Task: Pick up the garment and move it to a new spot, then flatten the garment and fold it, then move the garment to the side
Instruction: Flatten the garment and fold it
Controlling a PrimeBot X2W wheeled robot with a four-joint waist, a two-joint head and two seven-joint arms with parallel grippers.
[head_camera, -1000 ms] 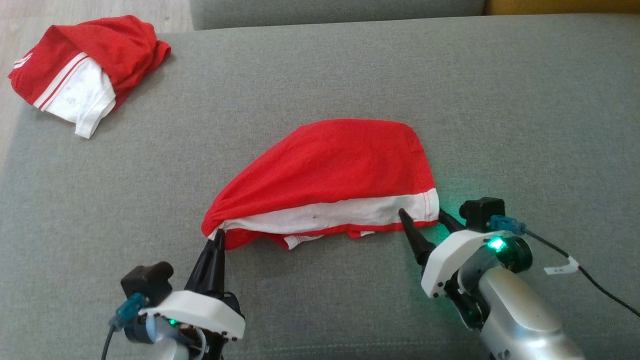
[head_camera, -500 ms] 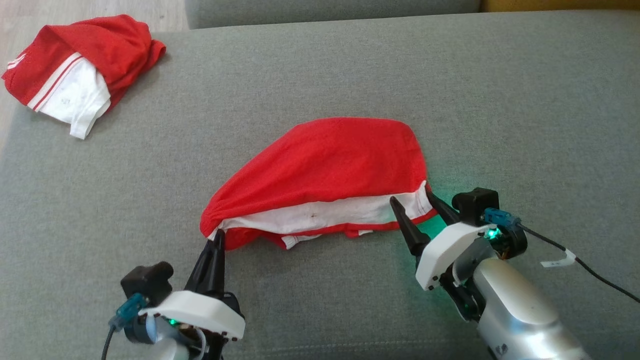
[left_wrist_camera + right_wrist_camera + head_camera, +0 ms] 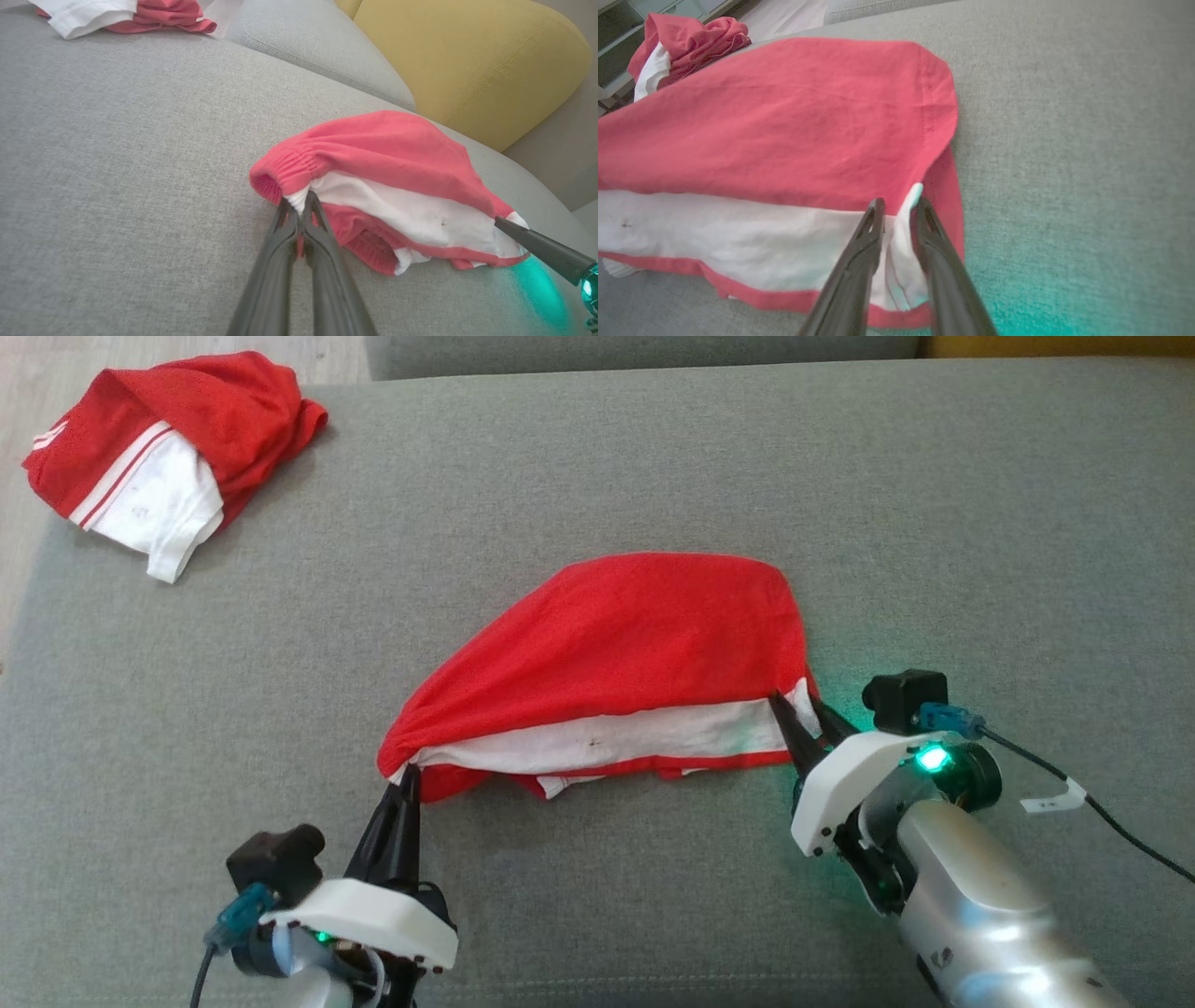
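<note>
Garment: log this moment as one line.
garment on sofa | left pincer shut on waistband end | right pincer astride white-banded corner, grip unclear

The left gripper [image 3: 408, 777] and the right gripper [image 3: 794, 705] are built alike: two long, dark, tapering fingers [image 3: 390, 835] set in a white moulded plastic housing [image 3: 845, 775] whose edge carries a row of small dark screws. Beside each housing sits a black boxy camera block [image 3: 904, 695] with a teal-blue plug [image 3: 948, 719] and a thin dark cable [image 3: 1120, 831]. The right one's cable wears a small white paper tag [image 3: 1055, 798]. A bright green lamp [image 3: 931, 759] glows on the right wrist, and a fainter one shows under the left housing. Behind the right housing runs a smooth, glossy silver-grey forearm [image 3: 980, 915] — rounded, with a small dark marking towards its near end.
</note>
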